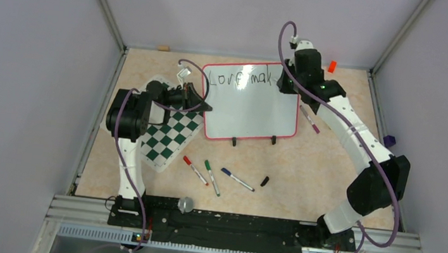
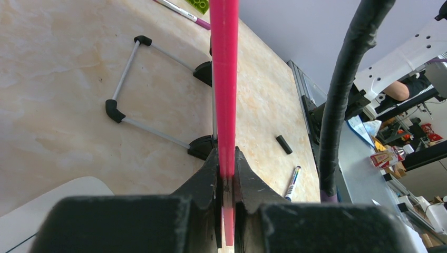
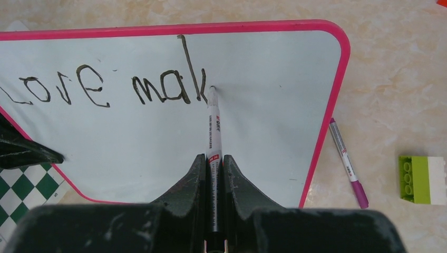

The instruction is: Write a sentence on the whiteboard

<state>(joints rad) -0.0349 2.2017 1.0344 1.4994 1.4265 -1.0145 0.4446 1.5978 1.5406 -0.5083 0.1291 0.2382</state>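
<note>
– So where is the glossy white whiteboard with the thin red frame point(image 1: 249, 113)?

– At the far middle of the beige marbled table point(image 1: 325, 170), its two small black feet point(image 1: 234, 141) at its near edge. Its left edge is just beside a green-and-white checkered mat point(image 1: 169, 136).

– And the black handwritten sentence point(image 3: 105, 89)?

– One line runs along the far edge of the board, and it reads "Love mak".

– What is the right end effector point(image 3: 213, 158) doing?

– It is clenched around a white-barrelled marker point(image 3: 213, 126), which points away from the wrist. The marker's tip rests on the board just right of the "k".

– And the left end effector point(image 2: 225, 158)?

– It is clamped on the board's red frame at the left edge. In the left wrist view the frame runs straight up from between its black fingers point(image 2: 203, 176).

– Anything else on the table?

– Near the board lie a red-capped marker point(image 1: 195, 170), a green-capped marker point(image 1: 212, 177) and a blue-capped marker point(image 1: 237, 179). A loose black cap point(image 1: 264, 182) lies just right of them. A purple-capped marker point(image 3: 348, 163) lies just beside the board's right edge. A green-and-white toy brick point(image 3: 421, 179) sits further right.
</note>
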